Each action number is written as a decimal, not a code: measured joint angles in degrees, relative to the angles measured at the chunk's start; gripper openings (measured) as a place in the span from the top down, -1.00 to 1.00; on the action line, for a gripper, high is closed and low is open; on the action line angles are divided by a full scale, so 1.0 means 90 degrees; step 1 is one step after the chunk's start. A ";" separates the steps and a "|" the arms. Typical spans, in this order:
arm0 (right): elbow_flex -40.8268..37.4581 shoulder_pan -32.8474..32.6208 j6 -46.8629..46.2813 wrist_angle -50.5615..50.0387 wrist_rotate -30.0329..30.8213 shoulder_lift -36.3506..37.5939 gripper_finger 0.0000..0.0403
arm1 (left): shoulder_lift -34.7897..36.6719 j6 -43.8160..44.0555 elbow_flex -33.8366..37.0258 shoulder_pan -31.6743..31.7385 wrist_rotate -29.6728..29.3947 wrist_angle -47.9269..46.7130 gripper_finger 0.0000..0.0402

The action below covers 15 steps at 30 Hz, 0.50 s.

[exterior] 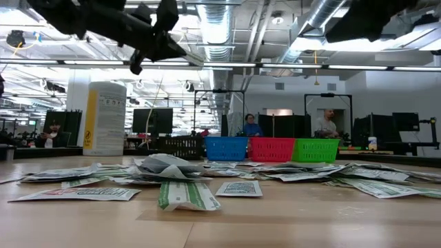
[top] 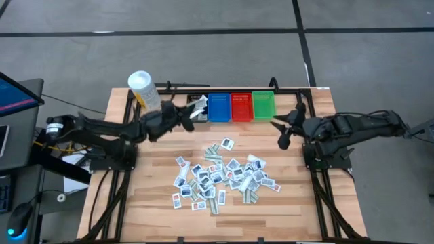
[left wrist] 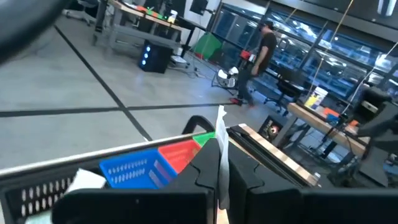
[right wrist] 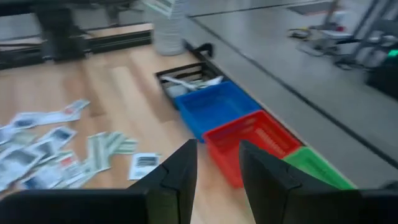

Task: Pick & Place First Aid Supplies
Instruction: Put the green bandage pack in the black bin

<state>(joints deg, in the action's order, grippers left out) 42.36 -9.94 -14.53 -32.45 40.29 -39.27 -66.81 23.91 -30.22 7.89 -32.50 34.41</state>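
The left pincer [top: 198,113], clenched on a thin white flat packet [left wrist: 221,146], is held over the black slatted plastic bin [top: 195,104], while dozens of packets [top: 220,177] are left heaped mid-table.

The left arm is stretched in from the tabletop's left edge toward the far edge, its wrist raised above the surface. The left tool [top: 193,114] is held shut, a thin white packet [left wrist: 221,146] pinched edge-on between its fingers. The right arm is reached in from the right edge, and the right tool [top: 283,130] is held partly open, empty, near the far right corner.
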 joint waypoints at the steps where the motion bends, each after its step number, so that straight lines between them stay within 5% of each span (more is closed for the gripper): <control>1: -0.0023 0.0075 0.0006 0.0005 0.0092 0.0006 0.44 | 0.0000 0.0033 0.0000 0.0253 0.0245 0.0001 0.96; 15: -0.0468 0.0862 -0.0011 0.0225 0.0347 -0.0050 0.44 | -0.0891 0.0724 -0.0005 0.2918 0.3167 -0.0013 0.95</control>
<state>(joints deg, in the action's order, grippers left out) 38.15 -2.19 -14.63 -30.43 43.41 -39.72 -74.82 30.43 -30.26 34.15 -3.99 34.29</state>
